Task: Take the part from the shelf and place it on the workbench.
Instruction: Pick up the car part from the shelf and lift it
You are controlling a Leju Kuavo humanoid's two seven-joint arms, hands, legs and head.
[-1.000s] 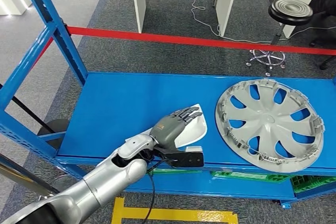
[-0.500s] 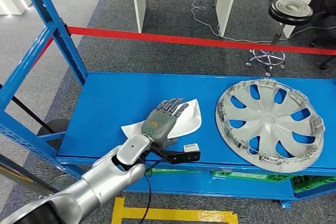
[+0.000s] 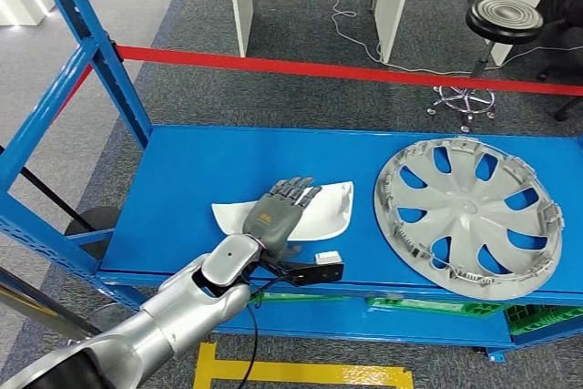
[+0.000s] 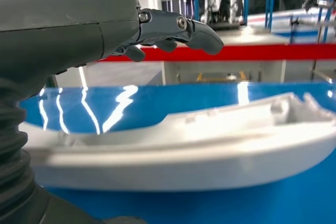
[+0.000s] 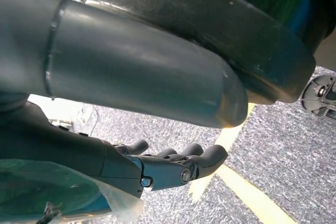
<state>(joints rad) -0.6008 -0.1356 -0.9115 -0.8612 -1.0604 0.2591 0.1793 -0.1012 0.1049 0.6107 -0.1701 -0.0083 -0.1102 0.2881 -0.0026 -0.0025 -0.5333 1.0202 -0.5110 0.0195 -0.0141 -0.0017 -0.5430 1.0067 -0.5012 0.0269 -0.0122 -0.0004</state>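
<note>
Left hand above the white part on the blue shelf

The left hand (image 3: 279, 214) reaches over the white part (image 3: 329, 208), which lies flat on the blue shelf (image 3: 178, 189), to the left of the grey wheel cover (image 3: 467, 216) and apart from it. In the left wrist view the fingers (image 4: 174, 27) are stretched out and raised clear of the part (image 4: 190, 145), so the hand is spread and holds nothing. The right hand (image 5: 158, 166) hangs over grey carpet (image 5: 285, 150) with a yellow floor line (image 5: 245, 192); its fingers are gently curved and apart, with nothing in them. A red barrier tape (image 3: 343, 70) runs behind the shelf, and a stool (image 3: 504, 20) stands beyond it.
</note>
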